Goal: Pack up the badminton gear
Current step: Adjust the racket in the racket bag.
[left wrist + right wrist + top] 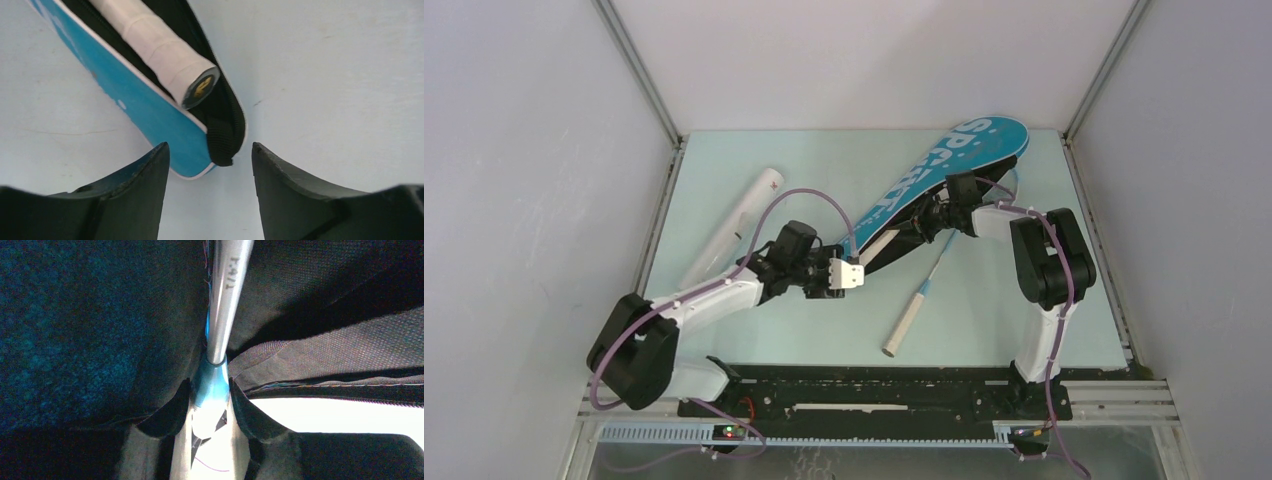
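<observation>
step in hand, at a guess: seating the light-blue racket with the white wrapped handle fully inside the long blue fabric "sport" racket bag. to do it well: push along the bag's length, not across it, using the right end effector, clamped on the racket at the blue cone below the silver shaft, deep in the dark lining. steady the narrow end with the left end effector, spread apart and holding nothing, just short of the bag's black-edged tip, with the handle butt poking out of the opening there. mind the zip edge snagging the grip tape.

on the pale blue-green table: a second light-blue racket with a white handle just beside the bag, and a long white tube well apart to the left. no shuttlecocks to be seen. around it: plain white walls with metal framing at the corners, and a black rail carrying the arm bases at the near edge.
</observation>
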